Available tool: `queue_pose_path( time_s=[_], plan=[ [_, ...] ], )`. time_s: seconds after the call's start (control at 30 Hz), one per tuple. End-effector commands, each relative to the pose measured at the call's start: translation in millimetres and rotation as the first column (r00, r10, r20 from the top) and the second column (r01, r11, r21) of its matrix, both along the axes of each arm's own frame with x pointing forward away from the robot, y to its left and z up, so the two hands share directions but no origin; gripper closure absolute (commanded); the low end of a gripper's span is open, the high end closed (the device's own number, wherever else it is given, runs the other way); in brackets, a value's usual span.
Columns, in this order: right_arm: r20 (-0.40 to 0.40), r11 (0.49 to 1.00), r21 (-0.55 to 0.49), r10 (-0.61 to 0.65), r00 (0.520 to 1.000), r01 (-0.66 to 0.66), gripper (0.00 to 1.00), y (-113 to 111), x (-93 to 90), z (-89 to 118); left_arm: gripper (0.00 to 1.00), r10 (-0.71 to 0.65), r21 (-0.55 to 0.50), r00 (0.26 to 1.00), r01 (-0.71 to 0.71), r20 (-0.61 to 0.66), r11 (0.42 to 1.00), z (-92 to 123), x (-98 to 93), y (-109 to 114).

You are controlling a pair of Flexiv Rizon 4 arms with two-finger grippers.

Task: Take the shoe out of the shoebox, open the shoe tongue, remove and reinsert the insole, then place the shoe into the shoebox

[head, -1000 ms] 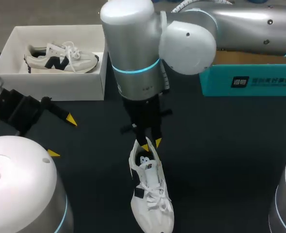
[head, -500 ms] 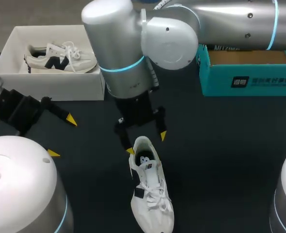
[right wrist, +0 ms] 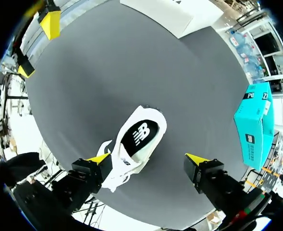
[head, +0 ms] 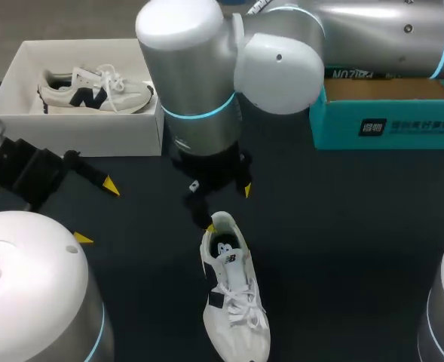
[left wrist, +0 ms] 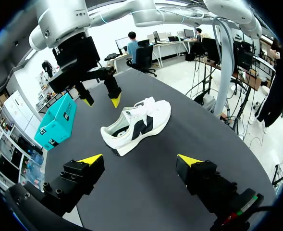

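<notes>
R jaws let go, now spread above shoe (head: pixel 235 290) heel.

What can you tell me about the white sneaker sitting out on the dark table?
The white sneaker stands upright on its sole on the dark table. It has white laces, a black side logo and a dark insole with a white mark. Its heel points away from the robot. The right end effector hangs open just above the heel, apparently not touching it.
</notes>
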State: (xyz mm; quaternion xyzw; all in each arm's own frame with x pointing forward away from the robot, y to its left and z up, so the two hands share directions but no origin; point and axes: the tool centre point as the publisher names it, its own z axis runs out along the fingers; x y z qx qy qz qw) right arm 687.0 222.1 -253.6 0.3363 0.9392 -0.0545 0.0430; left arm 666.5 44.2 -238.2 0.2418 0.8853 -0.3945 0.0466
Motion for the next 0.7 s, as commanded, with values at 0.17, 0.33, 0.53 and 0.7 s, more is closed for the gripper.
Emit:
queue_pose_path(
  time_s=[0.17,0.33,0.53,0.7],
  plan=[
    [-0.082,0.901,0.123,0.426,0.901,-0.415,0.0,-10.8,7.4,-11.8,0.0,-0.002,0.003,1.0,0.002,-0.002,1.0,-0.3,0.8,0.2],
    [-0.082,0.901,0.123,0.426,0.901,-0.415,0.0,-10.8,7.4,-11.8,0.0,-0.002,0.003,1.0,0.002,-0.002,1.0,-0.3,0.8,0.2],
    [-0.082,0.901,0.123,0.426,0.901,-0.415,0.0,-10.8,7.4,-11.8,0.0,-0.002,0.003,1.0,0.002,-0.002,1.0,-0.3,0.8,0.2],
    [0.0,0.781,0.131,0.616,0.788,-0.611,0.0,-2.0,16.2,-16.7,0.0,-0.002,0.003,1.0,0.002,-0.002,1.0,-0.3,0.8,0.2]
  ],
)
